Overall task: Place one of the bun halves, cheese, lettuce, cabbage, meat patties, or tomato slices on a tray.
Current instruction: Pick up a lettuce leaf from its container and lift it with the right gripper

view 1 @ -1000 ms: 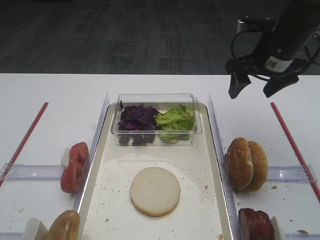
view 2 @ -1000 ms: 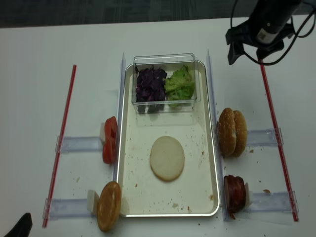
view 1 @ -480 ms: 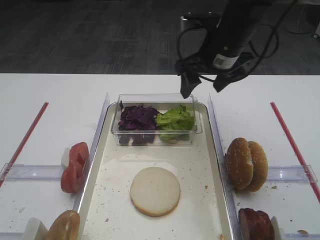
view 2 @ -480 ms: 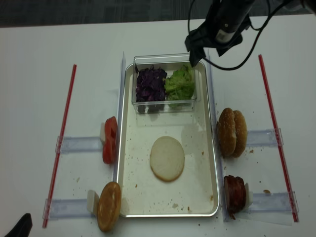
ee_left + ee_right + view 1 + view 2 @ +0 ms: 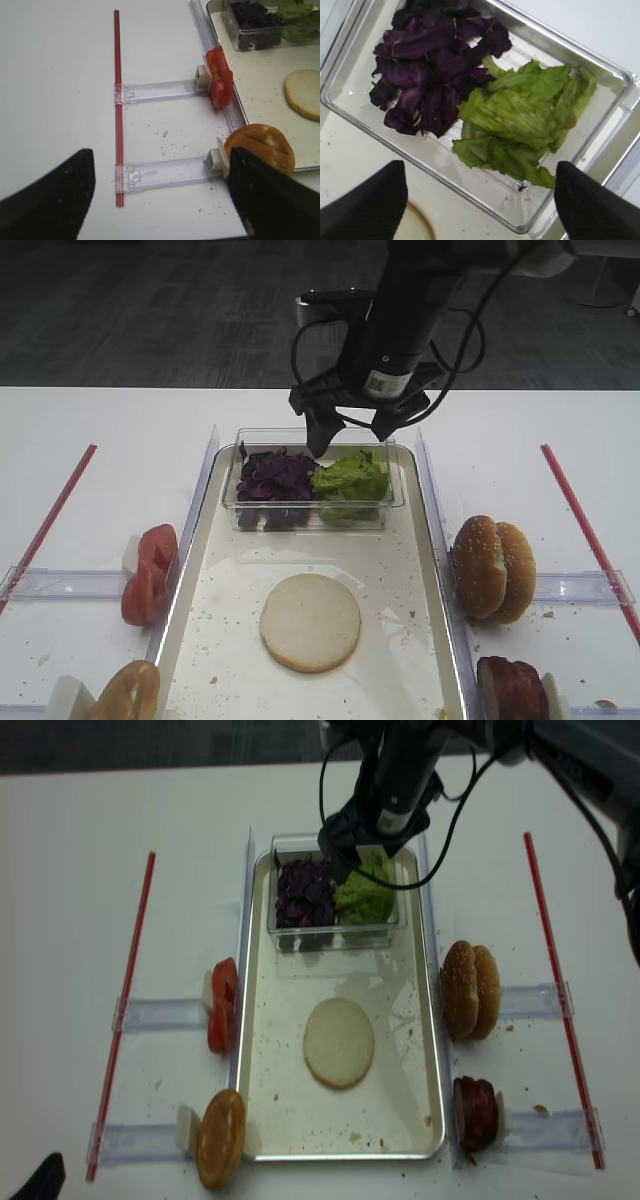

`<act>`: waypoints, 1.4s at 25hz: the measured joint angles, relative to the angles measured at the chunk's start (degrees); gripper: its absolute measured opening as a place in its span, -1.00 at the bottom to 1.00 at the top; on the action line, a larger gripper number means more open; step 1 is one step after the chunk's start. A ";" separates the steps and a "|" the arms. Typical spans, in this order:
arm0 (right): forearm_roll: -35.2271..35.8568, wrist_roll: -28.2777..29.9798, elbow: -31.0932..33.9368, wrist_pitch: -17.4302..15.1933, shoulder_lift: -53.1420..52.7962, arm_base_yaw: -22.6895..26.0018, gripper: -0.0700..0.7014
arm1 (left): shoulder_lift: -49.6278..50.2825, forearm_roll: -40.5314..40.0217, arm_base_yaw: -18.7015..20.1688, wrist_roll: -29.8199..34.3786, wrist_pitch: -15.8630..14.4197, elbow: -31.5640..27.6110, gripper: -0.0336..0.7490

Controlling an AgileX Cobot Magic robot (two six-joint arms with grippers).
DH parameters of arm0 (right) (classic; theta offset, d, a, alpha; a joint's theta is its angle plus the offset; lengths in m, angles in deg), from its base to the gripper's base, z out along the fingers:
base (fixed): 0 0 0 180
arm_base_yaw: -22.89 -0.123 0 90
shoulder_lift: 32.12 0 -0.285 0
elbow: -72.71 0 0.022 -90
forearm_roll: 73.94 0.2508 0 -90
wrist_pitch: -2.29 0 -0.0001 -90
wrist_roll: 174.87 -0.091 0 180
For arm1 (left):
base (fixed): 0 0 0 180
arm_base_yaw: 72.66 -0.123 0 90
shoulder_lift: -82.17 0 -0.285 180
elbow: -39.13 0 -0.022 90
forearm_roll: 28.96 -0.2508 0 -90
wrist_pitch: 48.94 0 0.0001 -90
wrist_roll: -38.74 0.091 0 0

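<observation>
My right gripper hangs open just above the lettuce in the clear box, with nothing between its fingers. Purple cabbage fills the box's left half. The box stands at the far end of the tray. A pale bun half lies cut face up mid-tray. Sesame bun halves and meat patties stand right of the tray. Tomato slices and another bun half stand to its left. My left gripper is open over bare table. Cheese is out of view.
Clear plastic rails hold the food on both sides of the tray. Red strips run along the table's left and right. The tray's floor is speckled with crumbs.
The right arm has swept left from above the table's right side to over the clear box, and its jaws stayed open. Nothing on the table has moved.
</observation>
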 joint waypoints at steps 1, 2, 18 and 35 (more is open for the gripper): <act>0.00 0.00 0.01 0.00 0.10 0.00 0.78 | 0.00 0.00 0.00 0.00 0.00 0.00 0.39; 0.00 0.00 0.01 0.00 0.13 0.00 0.78 | 0.00 0.00 0.00 0.00 0.00 0.00 0.39; 0.00 0.00 -2.58 2.49 4.47 0.00 0.55 | 0.00 0.00 0.00 0.00 0.00 0.00 0.39; -0.56 -0.12 -9.90 -0.78 14.29 0.00 0.53 | 0.00 0.00 0.00 0.00 0.00 0.00 0.39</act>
